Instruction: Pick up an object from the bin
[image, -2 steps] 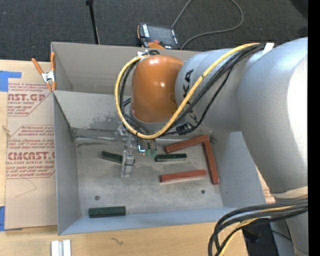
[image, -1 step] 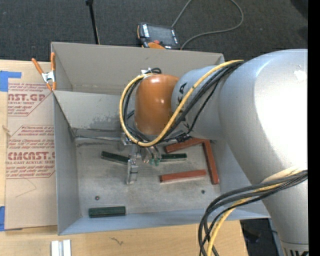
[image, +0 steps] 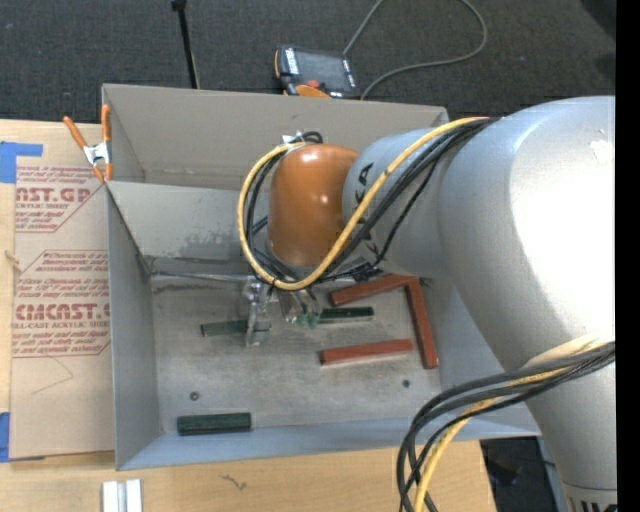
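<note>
Judging this as the approach step, no grasp yet. My tool (image: 256, 334) sits low near the floor of the grey metal bin (image: 132, 340), left of centre, under the orange wrist cover (image: 310, 205). I cannot tell whether the tool is spread or pressed together, and I see nothing pinched in it.

Nearest thing is the thin dark green flat stick (image: 222, 328). It lies flat on the floor and runs leftward from the tool, its right end meeting the tool in this view. Touching or just beside, I cannot tell. It is my likely target, as a guess from position only.

The next move calls for getting the tool across the stick's narrow width at that right end, pressing together, then lifting straight up. The stick is thin and flat on the floor, so it may slip out or the tool may scrape metal.

Just right of the tool is a short green stick (image: 342, 314), partly under my cables. Further right is a red-brown flat bar (image: 365, 352), with a second red-brown bar (image: 421, 322) standing crosswise beside it and a third red-brown bar (image: 372, 289) behind. The red-brown bars are apart from the tool. Farthest off, a dark green block (image: 214, 424) lies alone by the front wall.
</note>
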